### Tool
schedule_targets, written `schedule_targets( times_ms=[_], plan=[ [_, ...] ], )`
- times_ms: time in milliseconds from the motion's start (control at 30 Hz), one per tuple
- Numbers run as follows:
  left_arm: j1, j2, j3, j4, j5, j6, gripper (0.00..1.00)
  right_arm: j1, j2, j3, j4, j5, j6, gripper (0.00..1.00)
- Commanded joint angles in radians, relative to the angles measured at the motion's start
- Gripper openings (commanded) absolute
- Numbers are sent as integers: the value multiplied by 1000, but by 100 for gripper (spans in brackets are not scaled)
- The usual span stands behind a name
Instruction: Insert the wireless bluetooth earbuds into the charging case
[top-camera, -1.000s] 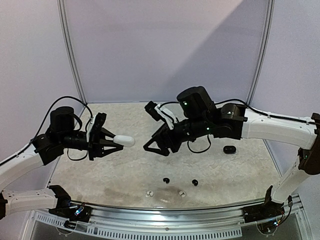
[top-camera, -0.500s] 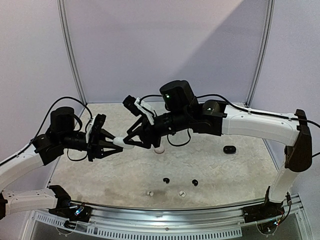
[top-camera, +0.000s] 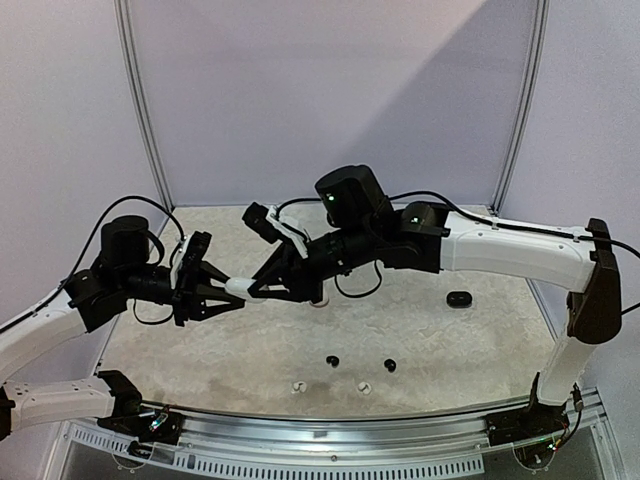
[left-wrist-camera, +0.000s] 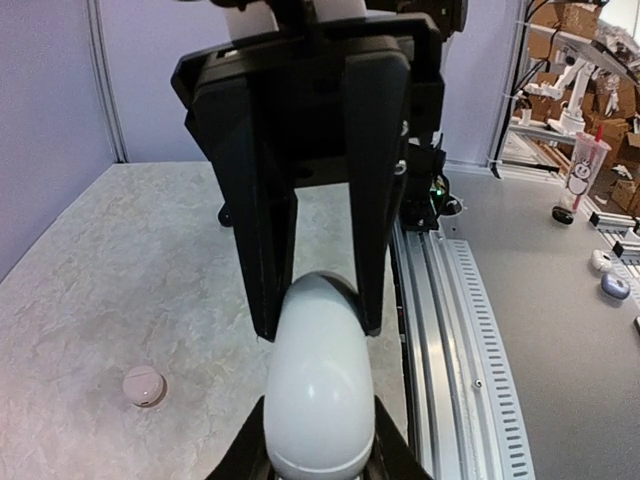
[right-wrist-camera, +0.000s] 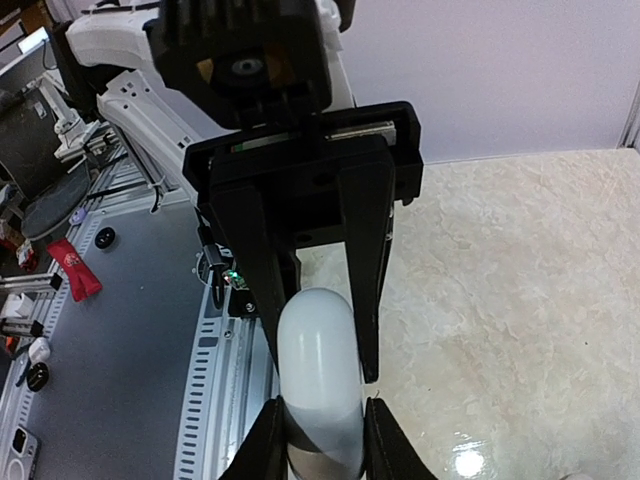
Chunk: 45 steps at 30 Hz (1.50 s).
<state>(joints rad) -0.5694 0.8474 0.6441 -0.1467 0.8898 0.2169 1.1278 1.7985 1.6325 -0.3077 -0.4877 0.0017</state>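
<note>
We note left gripper (top-camera: 222, 291) clamped on one end of the white charging case (top-camera: 238, 286), right gripper (top-camera: 252, 291) pinching its other end, mid-air

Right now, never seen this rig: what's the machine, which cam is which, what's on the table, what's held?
Two robot arms are bolted at the near edge of a table, each ending in a two-finger pincer. The wide picture comes from a fixed camera above and behind them; the other two come from a camera on each wrist. The left pincer holds a white charging case in the air, and the right pincer clamps its other end. On the table lie two black earbuds, two white earbuds, a black case and a small round white piece.
</note>
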Motion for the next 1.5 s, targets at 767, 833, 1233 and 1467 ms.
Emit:
schedule_targets(
  times_ms=[767,833,1233,1467],
  plan=[
    [2,-34,-97,307,-81,-192,47,5,-73,28,1,82,-77,0],
    [2,-34,-93,333,-79,-208,49,5,-71,30,2,83,-75,0],
    [2,-25,-64,361,-43,-214,42,5,-65,38,-22,90,-95,0],
    [-1,-13,-47,368,-21,-241,33,5,-55,44,-24,92,-100,0]
  ],
)
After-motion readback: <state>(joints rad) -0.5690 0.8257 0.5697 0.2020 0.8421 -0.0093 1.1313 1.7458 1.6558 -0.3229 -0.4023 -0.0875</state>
